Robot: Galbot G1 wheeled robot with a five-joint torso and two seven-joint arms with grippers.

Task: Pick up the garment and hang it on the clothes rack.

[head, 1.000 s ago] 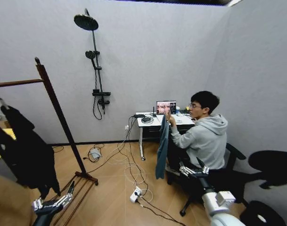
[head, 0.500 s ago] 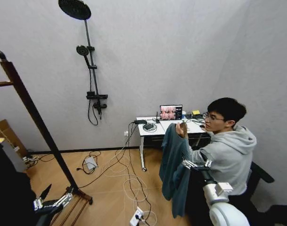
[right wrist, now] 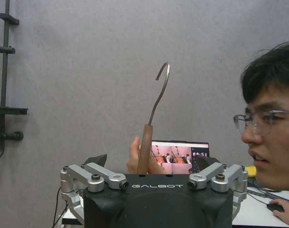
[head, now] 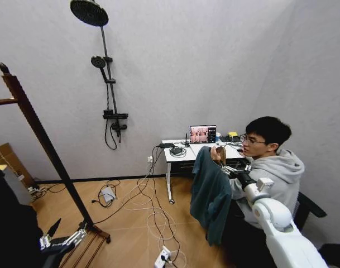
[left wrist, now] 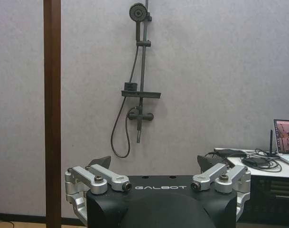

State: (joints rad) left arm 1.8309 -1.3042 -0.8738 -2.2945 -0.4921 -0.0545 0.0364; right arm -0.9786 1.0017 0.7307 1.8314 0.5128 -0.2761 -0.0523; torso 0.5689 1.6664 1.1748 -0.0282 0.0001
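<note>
From the head I see a person's hand holding up the dark teal soft-cloth garment; my right pincer gapes open, empty, at the wooden part of its hanger, below the metal hook. Left pincer hangs open low, beside the reddish-brown wooden clothes rack.

The word "GALBOT" is printed in pale capitals on the black housing of the left hand, low in the centre of the left wrist view. The same word is read on the right hand housing, low centre of the right wrist view.
</note>
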